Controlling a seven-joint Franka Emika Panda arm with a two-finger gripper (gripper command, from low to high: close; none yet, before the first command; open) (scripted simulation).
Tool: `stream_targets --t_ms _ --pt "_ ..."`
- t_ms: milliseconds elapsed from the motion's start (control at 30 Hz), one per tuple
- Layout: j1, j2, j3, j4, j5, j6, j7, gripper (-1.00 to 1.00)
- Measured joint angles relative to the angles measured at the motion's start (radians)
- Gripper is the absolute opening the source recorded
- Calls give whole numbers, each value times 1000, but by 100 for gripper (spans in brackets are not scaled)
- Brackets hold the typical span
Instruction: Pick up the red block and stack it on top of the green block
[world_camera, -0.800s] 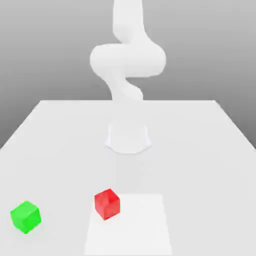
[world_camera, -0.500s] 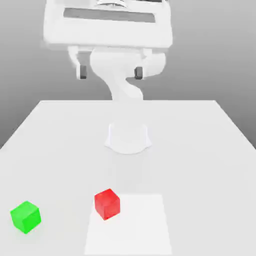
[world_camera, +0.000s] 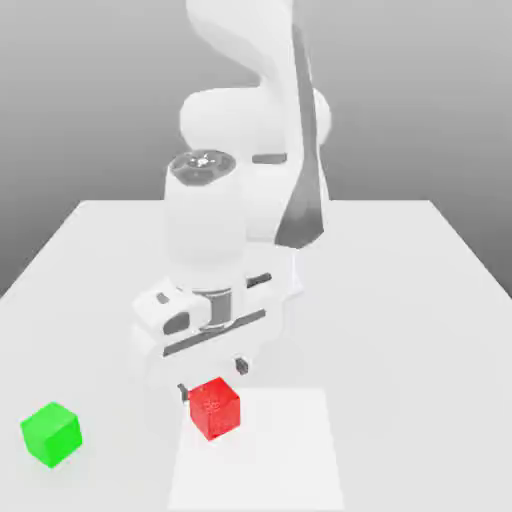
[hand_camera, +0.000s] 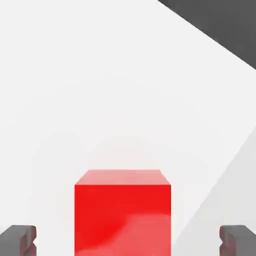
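The red block (world_camera: 214, 408) rests on the white table (world_camera: 400, 300), near its front and a little toward the exterior view's left. My gripper (world_camera: 212, 378) hangs just above it, open, one dark fingertip (world_camera: 183, 390) on each side of the cube's top. In the hand view the red block (hand_camera: 122, 212) lies between the two fingertips (hand_camera: 17, 240), which stand wide apart and clear of its sides; the gripper (hand_camera: 128, 241) holds nothing. The green block (world_camera: 51, 433) sits by itself at the front of the exterior view's left, well apart from the red one.
A slightly lighter square patch (world_camera: 262, 455) marks the tabletop beside and under the red block. My arm's white links (world_camera: 245, 210) rise over the middle of the table. In the hand view the table's edge gives way to a dark background (hand_camera: 220, 25).
The arm has swung down from high above the table, bringing the gripper to just over the red block. Neither block has moved.
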Motion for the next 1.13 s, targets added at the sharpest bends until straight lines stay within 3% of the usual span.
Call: stream_targets --t_ms 33,67,300,567,833,1000,1033,1133 --pt "-28 36 34 5 25 30 -19 0" --pt "-46 60 56 9 42 50 -31 -100" --pt "-49 60 58 9 38 49 -28 -100" --pt "-29 -161 -29 2 -141 -164 80 -100" --pt "-262 -59 -170 275 -72 -343 -177 -100" --pt "-322 94 -124 321 39 -244 -286 -100" --pt "-333 120 -110 323 58 -221 -299 100" --pt "-333 120 -110 323 58 -221 -299 100"
